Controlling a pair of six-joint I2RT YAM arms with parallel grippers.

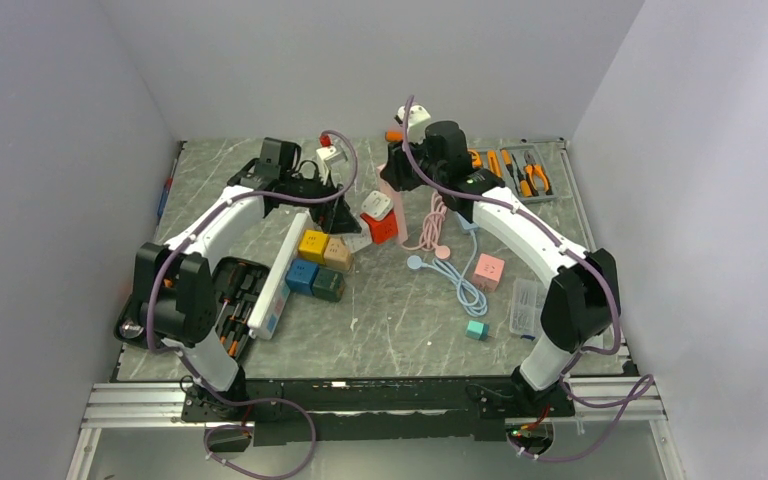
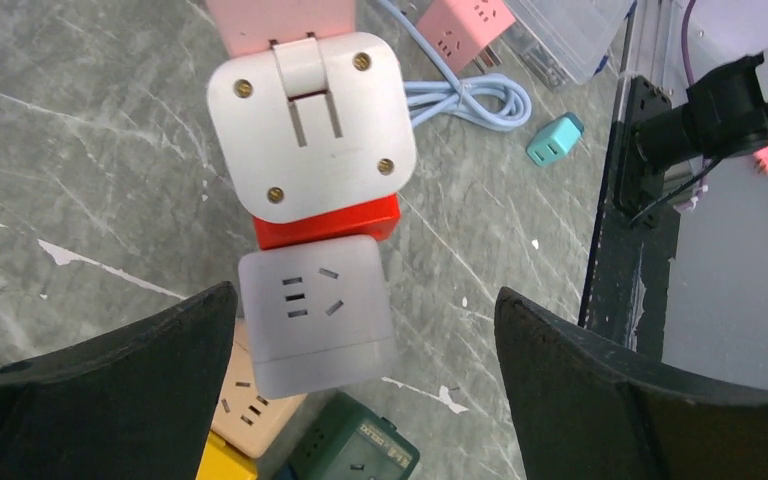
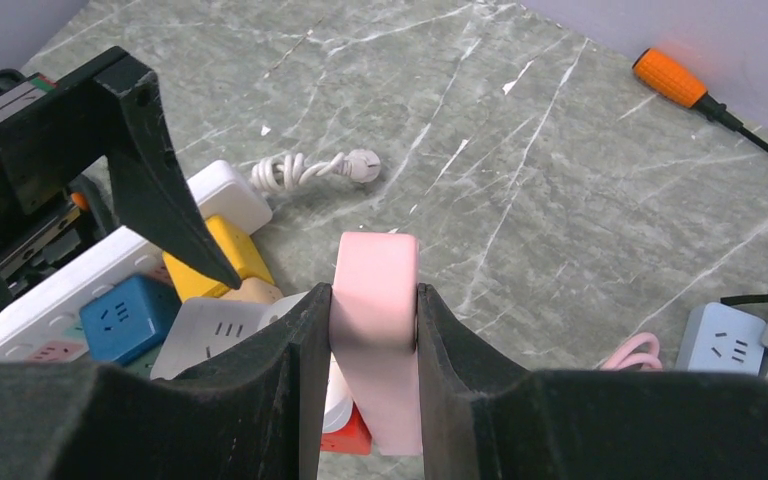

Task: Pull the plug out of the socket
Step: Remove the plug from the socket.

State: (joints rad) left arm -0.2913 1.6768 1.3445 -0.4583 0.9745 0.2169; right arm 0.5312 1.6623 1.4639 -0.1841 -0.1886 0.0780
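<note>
A pink power strip [image 3: 375, 320] stands on edge, and my right gripper [image 3: 373, 290] is shut on it. In the top view the right gripper [image 1: 397, 175] is over the strip [image 1: 398, 215]. A stack is joined to the strip's side: a white square plug [image 2: 310, 125], a red cube [image 2: 325, 220] and a pale grey cube socket [image 2: 315, 310]. The stack also shows in the top view [image 1: 378, 210]. My left gripper [image 2: 365, 340] is open, with its jaws wide on either side of the grey cube and not touching it. In the top view the left gripper [image 1: 345, 205] is just left of the stack.
Yellow [image 1: 312, 245], tan [image 1: 338, 254], blue [image 1: 301, 277] and green [image 1: 328, 286] cubes lie beside a long white strip [image 1: 280, 270]. A black tool case [image 1: 230, 300] lies at the left. Pink and blue cables [image 1: 450, 250], a pink cube [image 1: 489, 270], a teal cube [image 1: 476, 329] and pliers [image 1: 520, 165] lie at the right.
</note>
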